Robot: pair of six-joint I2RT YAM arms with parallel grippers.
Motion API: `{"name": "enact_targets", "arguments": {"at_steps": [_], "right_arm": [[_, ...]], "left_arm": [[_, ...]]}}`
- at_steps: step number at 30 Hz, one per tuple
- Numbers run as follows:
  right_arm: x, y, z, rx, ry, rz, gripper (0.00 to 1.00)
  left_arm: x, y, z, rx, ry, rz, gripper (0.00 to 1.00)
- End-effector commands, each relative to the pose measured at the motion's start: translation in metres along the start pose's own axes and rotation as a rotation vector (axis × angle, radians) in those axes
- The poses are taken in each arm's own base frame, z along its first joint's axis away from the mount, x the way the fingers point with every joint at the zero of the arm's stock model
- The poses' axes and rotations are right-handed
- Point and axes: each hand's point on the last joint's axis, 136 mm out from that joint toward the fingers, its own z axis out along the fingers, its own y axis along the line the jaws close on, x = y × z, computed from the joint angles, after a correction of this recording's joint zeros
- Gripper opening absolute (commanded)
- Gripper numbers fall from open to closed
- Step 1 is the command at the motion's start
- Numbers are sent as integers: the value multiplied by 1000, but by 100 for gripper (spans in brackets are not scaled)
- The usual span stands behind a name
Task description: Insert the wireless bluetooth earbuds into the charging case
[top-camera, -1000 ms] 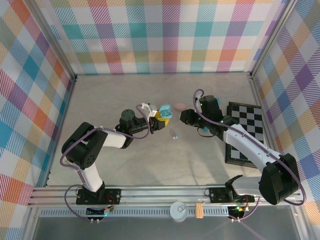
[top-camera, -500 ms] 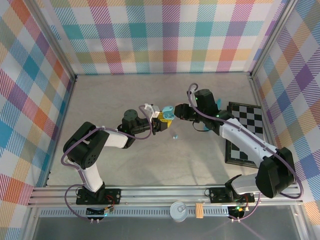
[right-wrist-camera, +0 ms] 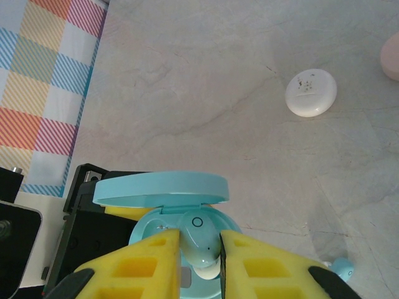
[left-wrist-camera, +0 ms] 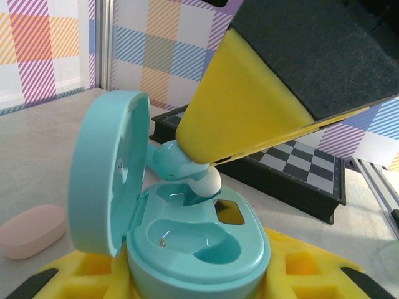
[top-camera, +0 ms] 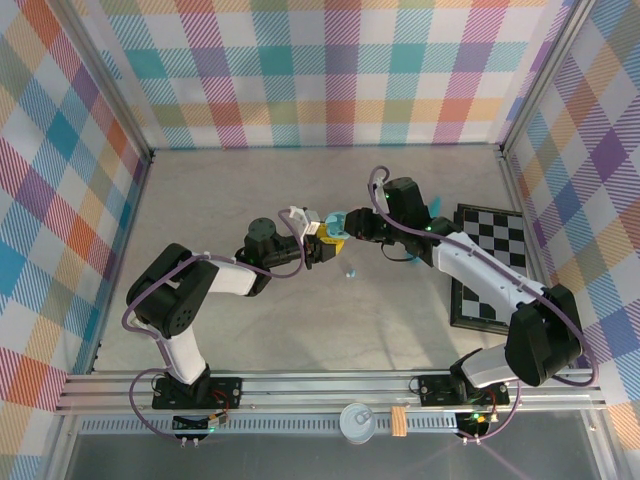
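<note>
Teal earbud (left-wrist-camera: 177,163), pinched in my right gripper (right-wrist-camera: 199,247), noses the rear socket of the open charging case (left-wrist-camera: 206,252) clamped by my left gripper (top-camera: 321,244), centre frame; tilted entry risks jamming or popping out.

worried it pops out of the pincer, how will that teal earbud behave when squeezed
The teal earbud looks glossy and rounded, so it may slip in the right pincer. It is tiny, so probably very light, and likely stiff.

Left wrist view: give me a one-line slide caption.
Right gripper holds a teal earbud at a socket of the open teal charging case, gripped by the left gripper.
</note>
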Motion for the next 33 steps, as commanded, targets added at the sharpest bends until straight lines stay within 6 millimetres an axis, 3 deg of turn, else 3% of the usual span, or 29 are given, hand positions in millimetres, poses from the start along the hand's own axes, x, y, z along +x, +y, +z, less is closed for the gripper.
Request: {"name": "enact_targets", "arguments": {"at_steps": [1, 12, 25, 29, 33], "right_arm": [[-5, 8, 0, -21, -13, -43, 21], [6, 10, -1, -36, 36, -80, 23], [-9, 17, -35, -4, -69, -124, 45], [-15, 2, -48, 47, -168, -82, 48], [-13, -29, -51, 68, -196, 69, 49]], "left_arm": [[-30, -14, 3, 54, -78, 63, 35], [-41, -15, 1, 42, -93, 68, 35], [-42, -14, -2, 35, -101, 83, 35], [-40, -10, -10, 10, -101, 92, 35], [-43, -9, -20, -16, -93, 110, 35]]}}
